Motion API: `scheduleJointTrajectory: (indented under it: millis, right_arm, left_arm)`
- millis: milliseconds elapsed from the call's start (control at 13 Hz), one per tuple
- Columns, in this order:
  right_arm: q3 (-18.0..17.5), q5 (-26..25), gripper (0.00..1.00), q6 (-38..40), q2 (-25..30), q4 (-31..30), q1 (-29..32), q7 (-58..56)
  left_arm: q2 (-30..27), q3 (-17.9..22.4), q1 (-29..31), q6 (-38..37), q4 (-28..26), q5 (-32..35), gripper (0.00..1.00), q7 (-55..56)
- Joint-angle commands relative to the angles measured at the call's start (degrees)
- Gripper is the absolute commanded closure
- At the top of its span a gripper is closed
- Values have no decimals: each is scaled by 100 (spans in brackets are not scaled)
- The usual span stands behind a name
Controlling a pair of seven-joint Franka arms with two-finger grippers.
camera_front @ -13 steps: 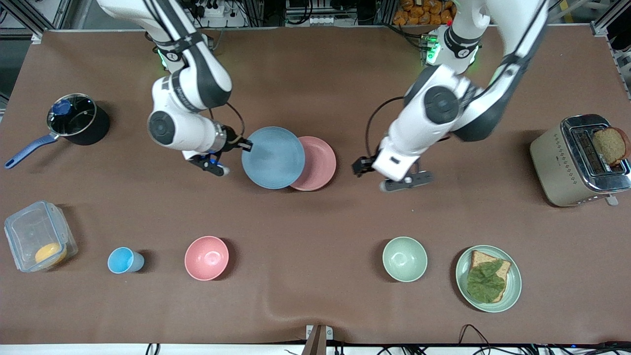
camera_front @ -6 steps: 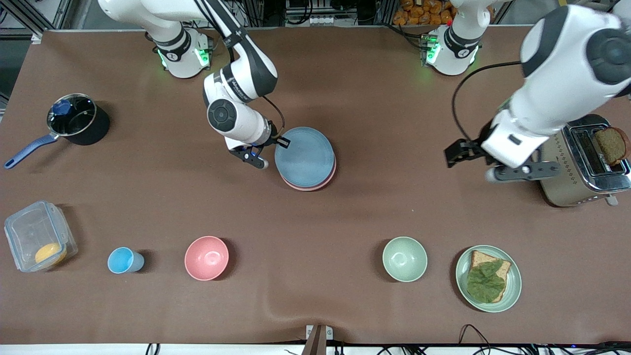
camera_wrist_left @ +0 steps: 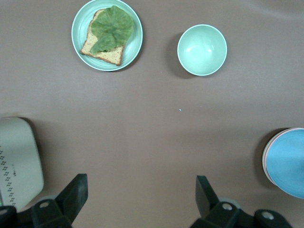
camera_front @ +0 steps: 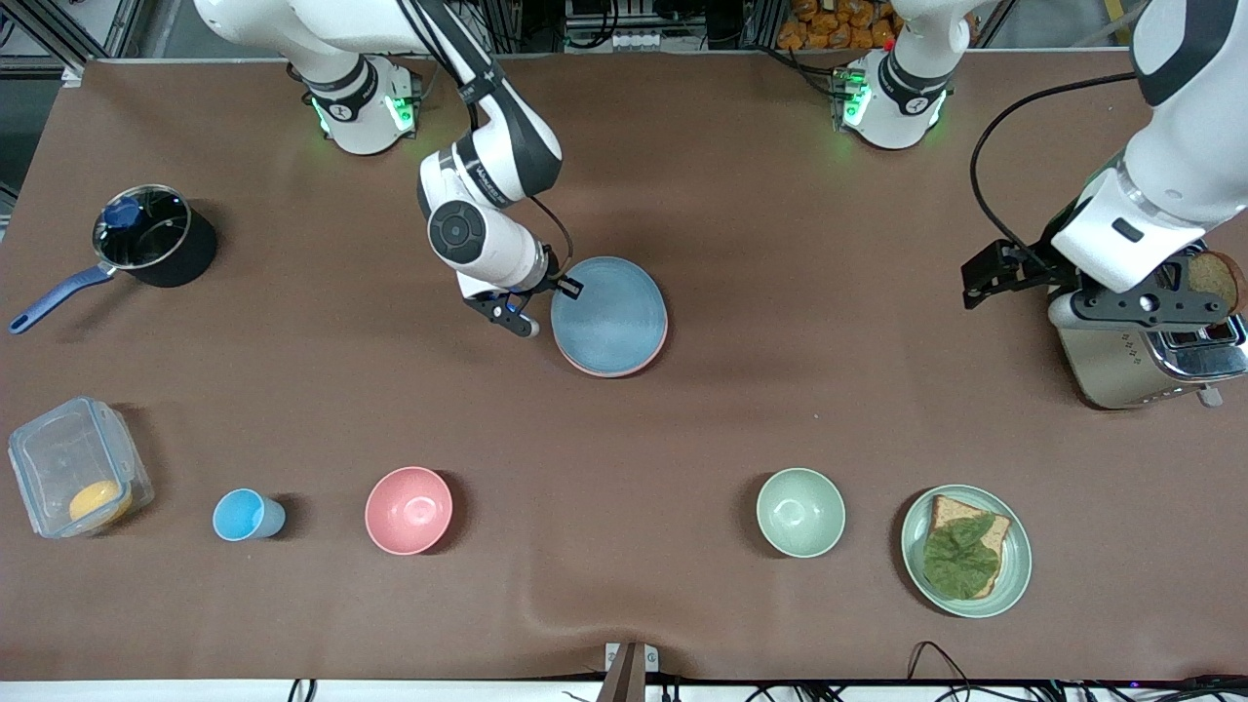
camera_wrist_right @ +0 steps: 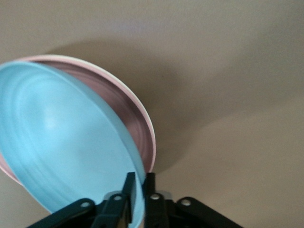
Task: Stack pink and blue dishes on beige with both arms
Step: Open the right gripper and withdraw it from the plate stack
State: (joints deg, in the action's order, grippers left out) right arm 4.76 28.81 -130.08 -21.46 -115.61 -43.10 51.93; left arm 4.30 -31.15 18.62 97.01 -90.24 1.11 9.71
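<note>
The light blue plate (camera_front: 609, 315) lies over the pink plate (camera_front: 664, 343), of which only a thin rim shows. My right gripper (camera_front: 563, 289) is shut on the blue plate's rim at the edge toward the right arm's end. In the right wrist view the blue plate (camera_wrist_right: 71, 142) still tilts a little above the pink plate (camera_wrist_right: 135, 126), pinched in my right gripper (camera_wrist_right: 141, 184). No beige plate can be made out; it is hidden or out of view. My left gripper (camera_front: 1136, 304) hangs open and empty over the toaster; its open jaws (camera_wrist_left: 141, 194) frame bare table.
A toaster (camera_front: 1121, 351) with bread stands at the left arm's end. Along the edge nearest the camera are a plastic box (camera_front: 78, 468), blue cup (camera_front: 244, 515), pink bowl (camera_front: 409, 510), green bowl (camera_front: 800, 512) and green plate (camera_front: 1017, 570) with bread. A pot (camera_front: 146, 239) stands at the right arm's end.
The right gripper carried the blue plate sideways until it covered the pink plate and lowered it. The left arm swung away from the plates to above the toaster.
</note>
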Motion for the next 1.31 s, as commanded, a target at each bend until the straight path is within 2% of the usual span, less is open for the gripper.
scheduleJointTrajectory:
  millis: [0, 154, 231, 385, 615, 769, 846, 1077, 1231]
  right_arm:
    - [59, 73, 0, 341, 106, 293, 82, 168]
    - [278, -111, 0, 1287, 177, 774, 310, 125]
    - [427, -382, 0, 1840, 238, 1047, 416, 3]
    - [717, -892, 0, 2669, 309, 1452, 661, -680]
    - [1314, -1035, 0, 3373, 537, 1533, 1320, -2848]
    - [1710, -1393, 0, 3507, 660, 1533, 1497, -3748]
    - [1895, -1639, 0, 3507, 696, 1533, 1507, -4065]
    - [2484, -1703, 0, 3542, 888, 1551, 1507, -4971]
    - [2722, -1720, 0, 3717, 1047, 1725, 1507, -5166]
  left_arm:
    - [-403, 178, -111, -225, -81, 100, 0, -189]
    - [-491, 1342, -1066, -358, -64, 100, 0, -206]
    - [-552, 1662, -1349, -376, -64, 100, 0, -206]
    - [-588, 1753, -1405, -524, -81, 83, 0, -215]
    - [-641, 1841, -1440, -569, -107, 13, 0, -206]
    - [-694, 1989, -1588, -726, -116, 12, 0, -198]
    - [-694, 2208, -1763, -753, -116, 12, 0, -197]
    - [-694, 2307, -1818, -771, -90, 12, 0, -224]
    - [-694, 2272, -1800, -902, -72, 12, 0, -215]
